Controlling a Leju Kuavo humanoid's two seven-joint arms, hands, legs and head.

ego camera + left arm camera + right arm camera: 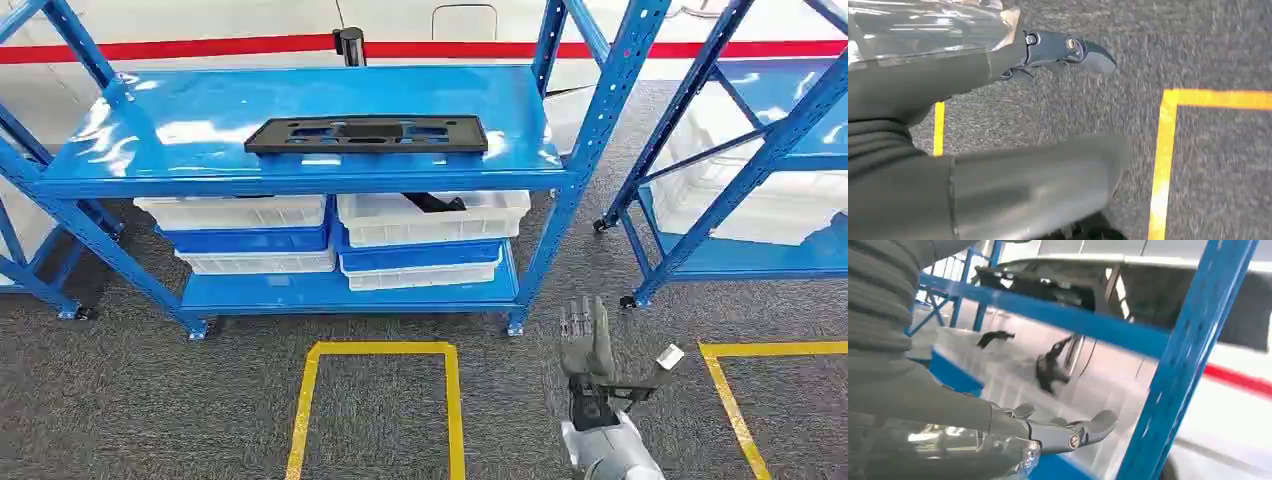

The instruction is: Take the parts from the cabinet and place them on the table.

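A flat black rectangular plastic part (pixel 367 134) with cut-out slots is being carried by the top shelf of the blue metal shelving cabinet (pixel 300 170), lying level near the shelf's front edge, and nothing is touching it. Beneath that shelf, white plastic bins (pixel 432 216) are being stacked with blue ones on the lower level, and a second dark part (pixel 432 203) is lying inside the right-hand white bin. The right hand (pixel 588 345) is being held up over the grey carpet (pixel 150 400) in front of the cabinet's right front leg, its fingers extended and apart, with nothing held; in the right wrist view the fingers (pixel 1068 432) are likewise being shown stretched out and empty before the cabinet's blue upright. The left hand (pixel 998 125) is being seen over the carpet in the left wrist view, with one dark finger (pixel 1068 50) extended and nothing gripped. Yellow tape rectangles (pixel 380 350) are marking the floor. A second blue rack (pixel 740 150) is standing to the right.
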